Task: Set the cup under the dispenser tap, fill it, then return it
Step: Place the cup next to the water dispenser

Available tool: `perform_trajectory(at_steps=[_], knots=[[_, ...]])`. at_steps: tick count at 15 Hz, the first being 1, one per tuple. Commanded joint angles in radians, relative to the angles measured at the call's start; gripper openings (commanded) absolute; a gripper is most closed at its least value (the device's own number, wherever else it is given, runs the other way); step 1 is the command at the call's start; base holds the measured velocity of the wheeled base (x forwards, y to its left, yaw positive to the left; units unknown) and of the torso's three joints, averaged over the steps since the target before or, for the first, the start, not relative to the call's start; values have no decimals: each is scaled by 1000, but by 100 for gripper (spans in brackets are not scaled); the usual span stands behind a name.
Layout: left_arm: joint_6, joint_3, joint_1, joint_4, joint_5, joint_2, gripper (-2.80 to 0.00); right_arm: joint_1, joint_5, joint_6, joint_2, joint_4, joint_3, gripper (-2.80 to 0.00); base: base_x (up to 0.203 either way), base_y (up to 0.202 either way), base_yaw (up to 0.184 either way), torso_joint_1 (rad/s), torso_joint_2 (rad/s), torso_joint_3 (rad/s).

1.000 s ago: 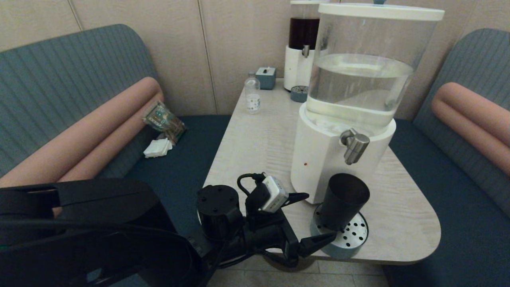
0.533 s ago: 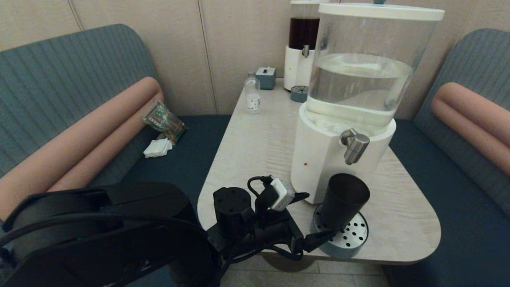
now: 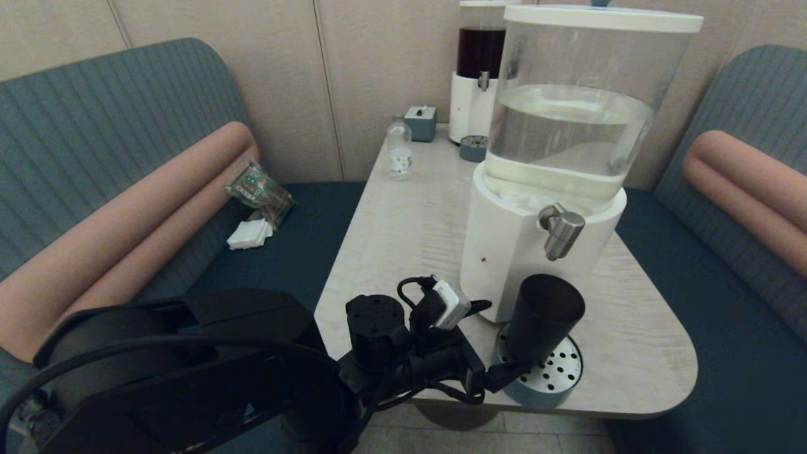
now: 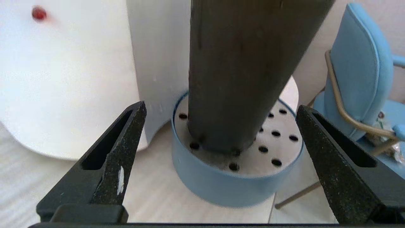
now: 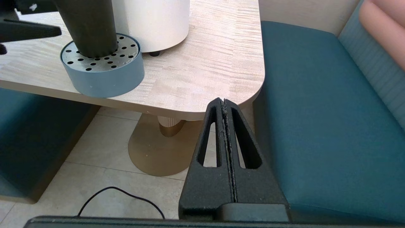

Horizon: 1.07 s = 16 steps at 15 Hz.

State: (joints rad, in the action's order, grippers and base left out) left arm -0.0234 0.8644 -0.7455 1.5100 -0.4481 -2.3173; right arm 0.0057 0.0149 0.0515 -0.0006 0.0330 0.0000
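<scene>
Since a second ago the left arm has slid forward toward the cup [image 3: 543, 318], and its left gripper [image 3: 498, 343] now reaches in with one finger on each side of the cup's lower body; the cup itself has not shifted. Its fingers [image 4: 126, 148] are spread wide, with clear air between each pad and the cup's wall, touching nothing.

Matte black and tapered, narrower at the base, the cup stands upright on the drip tray [image 3: 555, 388], a low round blue-walled piece with a pale perforated top. It sits toward the dispenser side of the tray, leaving a crescent of open holes on the side away from the dispenser. The dispenser tap [image 3: 560, 230], a short brushed-steel angled spout, hangs above the cup's open mouth with a gap between them.

Just behind the cup rises the smooth white base of the dispenser [image 3: 504, 252], carrying a wide clear tank partly filled with clear liquid. The drip tray rests close to the near edge of the tabletop [image 3: 637, 340], pale wood-grain with rounded corners; beyond the cup, away from the left gripper, bare surface runs to the rounded corner.

Past that corner, off the tabletop and lower than the cup, the right gripper [image 5: 225, 104] hangs with its fingers pressed together, holding nothing.
</scene>
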Motion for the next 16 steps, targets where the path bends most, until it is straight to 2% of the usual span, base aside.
perform_trajectory(at_steps=[1, 16], knots=[[3, 24, -1, 7, -3, -7, 0, 0, 0, 1, 0, 1, 15, -280, 0, 0, 0, 0, 0, 0], [10, 217, -20, 7, -9, -138, 0, 0, 0, 1, 0, 1, 15, -280, 0, 0, 0, 0, 0, 0]])
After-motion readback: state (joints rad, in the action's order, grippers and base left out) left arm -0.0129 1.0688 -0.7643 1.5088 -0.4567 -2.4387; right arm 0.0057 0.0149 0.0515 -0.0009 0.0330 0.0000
